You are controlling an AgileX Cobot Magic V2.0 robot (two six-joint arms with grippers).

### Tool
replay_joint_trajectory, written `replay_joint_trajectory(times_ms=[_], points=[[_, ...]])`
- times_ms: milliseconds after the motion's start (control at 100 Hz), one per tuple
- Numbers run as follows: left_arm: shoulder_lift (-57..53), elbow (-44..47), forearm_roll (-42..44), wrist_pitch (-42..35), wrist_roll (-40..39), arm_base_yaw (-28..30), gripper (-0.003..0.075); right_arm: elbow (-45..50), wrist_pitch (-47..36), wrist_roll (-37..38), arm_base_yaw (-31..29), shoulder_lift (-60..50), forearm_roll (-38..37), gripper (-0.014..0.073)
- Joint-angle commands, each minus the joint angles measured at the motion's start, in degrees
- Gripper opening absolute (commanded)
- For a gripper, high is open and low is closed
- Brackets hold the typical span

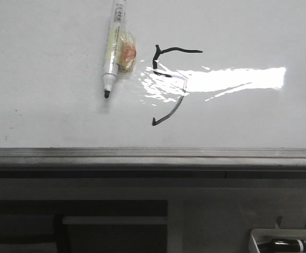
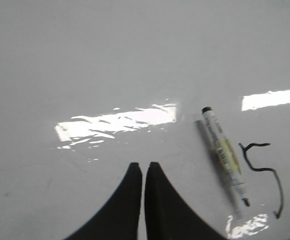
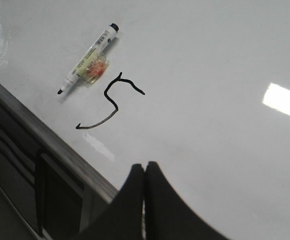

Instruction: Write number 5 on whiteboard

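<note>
The number 5 (image 1: 169,84) is drawn in thin black marker on the glossy whiteboard (image 1: 47,105), partly under glare. It also shows in the left wrist view (image 2: 265,172) and the right wrist view (image 3: 110,102). An uncapped marker (image 1: 113,50) with a yellowish label lies flat on the board just left of the 5; it shows too in the left wrist view (image 2: 225,152) and the right wrist view (image 3: 87,60). My left gripper (image 2: 144,165) is shut and empty above bare board, apart from the marker. My right gripper (image 3: 145,165) is shut and empty near the board's lower rail. Neither gripper shows in the front view.
The board's grey metal rail (image 1: 153,154) runs along its lower edge. Below it are dark shelves. A small white tray (image 1: 258,240) with a capped black marker (image 1: 295,244) sits at the lower right.
</note>
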Motion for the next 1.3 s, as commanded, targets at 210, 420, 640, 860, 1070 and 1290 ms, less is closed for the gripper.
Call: replay_joint_trajectory(times_ms=[210,420,640,860,1070,1290], points=[[-6.0,6.8,-11.4,-3.9,9.6,4.7,-0.002,-1.3,-2.7,0.2,-0.4,0.7,-2.7,-0.0062],[-11.1,8.6,-12.4,8.1,9.6,7.6,-0.002,-1.3,-2.7,0.2,-0.4,0.7,-2.7,-0.0062],[-15.4,8.6,-14.5,24.0,9.6,9.7,-0.002,-1.3,-2.7,0.2,-0.4,0.7,-2.7,-0.0062],[-15.3,8.6,-14.5,23.8,9.6,11.8,-0.002,-1.3,-2.7,0.2,-0.4,0.7,-2.7,-0.0062],[-15.3,8.6,-14.5,23.8,9.6,11.8,-0.002,-1.3,-2.7,0.2,-0.4,0.7,-2.7,-0.0062],[-15.3,8.6,-14.5,23.8,9.6,11.8,-0.002,-1.3,-2.7,0.2,-0.4,0.7,-2.7,-0.0062]])
